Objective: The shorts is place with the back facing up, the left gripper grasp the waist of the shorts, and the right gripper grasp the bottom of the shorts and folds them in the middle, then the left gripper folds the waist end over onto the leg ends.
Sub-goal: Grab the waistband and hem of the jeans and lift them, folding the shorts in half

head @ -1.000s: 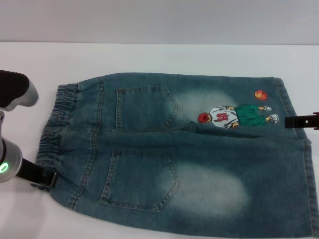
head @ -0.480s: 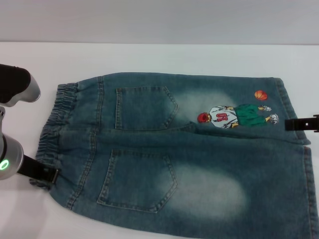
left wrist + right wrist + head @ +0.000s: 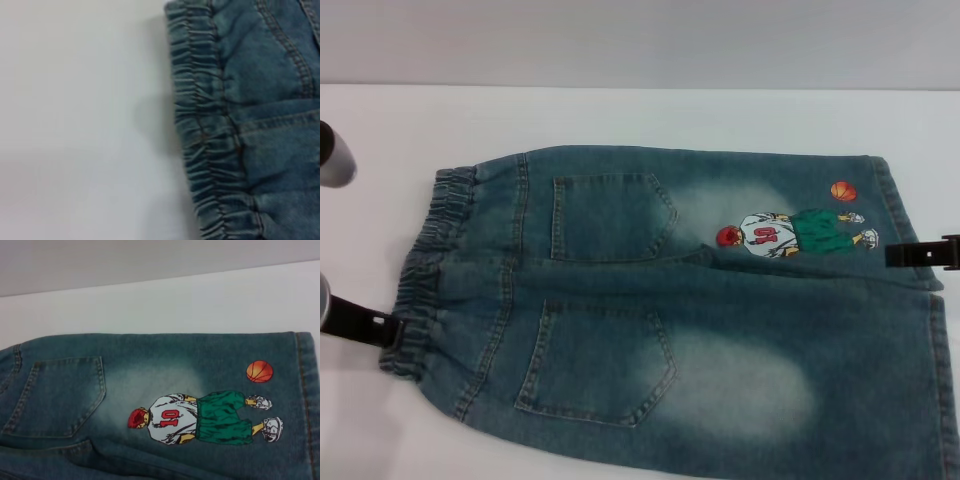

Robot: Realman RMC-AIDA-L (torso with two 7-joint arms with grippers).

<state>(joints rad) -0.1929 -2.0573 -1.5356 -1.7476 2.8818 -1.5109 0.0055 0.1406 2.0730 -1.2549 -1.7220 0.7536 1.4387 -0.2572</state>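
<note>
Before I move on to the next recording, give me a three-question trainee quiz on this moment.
1. True or false: the shorts lie with the back pockets facing up.
2. Which end does the left tool meet? A) the gathered waistband B) the leg hems C) the cartoon print
3. Fill in: the right tool sits at the hem beside the printed ____ player.

Key:
1. True. Two patch pockets show in the head view.
2. A. The left tool's black finger reaches the elastic waistband at the shorts' left end.
3. Basketball. The figure wears number 10, with an orange ball nearby.
</note>
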